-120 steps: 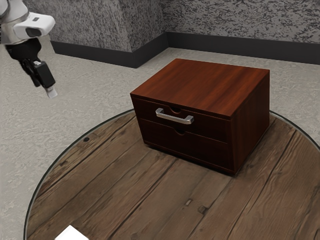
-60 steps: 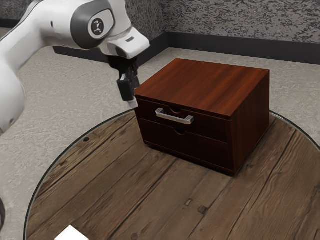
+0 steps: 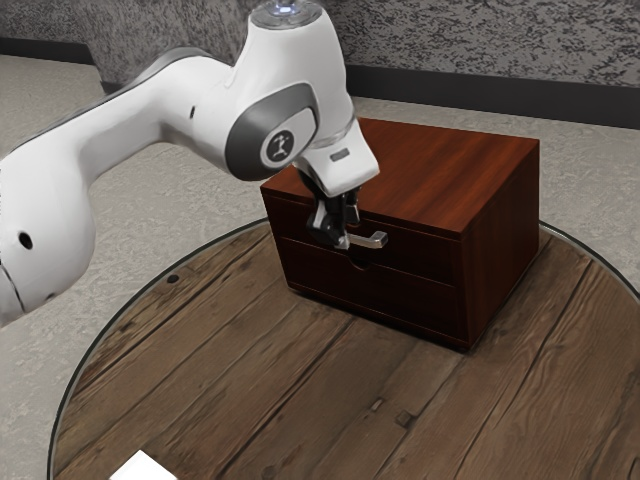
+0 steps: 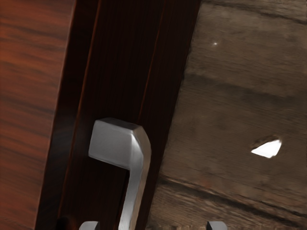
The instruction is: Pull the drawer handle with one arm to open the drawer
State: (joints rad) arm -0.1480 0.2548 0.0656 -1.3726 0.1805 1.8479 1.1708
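"Two fingers to check first: how is the pincer (image 3: 336,232) standing?" the operator is asking.

"Spread," the technician is answering. "In the wrist view both fingertips (image 4: 89,225) are showing well apart. The drawer handle (image 4: 130,158) is passing between them, nearer one tip than the other. I cannot tell whether that nearer tip is touching the bar. The pincer is not gripping it from two sides."

"Where is the handle sitting, and which way is it running?"

"It is sitting on the top drawer (image 3: 410,243) of the dark wooden cabinet (image 3: 440,165), which is standing on the round worktop (image 3: 250,370). Its long axis is running level along the drawer front, from the exterior view's left toward its right. The pincer is hanging over the end nearer the exterior view's left, and the other end is jutting out free beside it. The top drawer's front is lying flush with the lower drawer (image 3: 400,292)."

"What is each view adding?"

"The exterior view is giving the whole cabinet and the white arm (image 3: 170,120) arching over its corner. The wrist view is giving the handle's squared end post standing off the front, and the gap between the tips. A small white piece (image 4: 266,148) is lying on the worktop planks, well apart from the cabinet."
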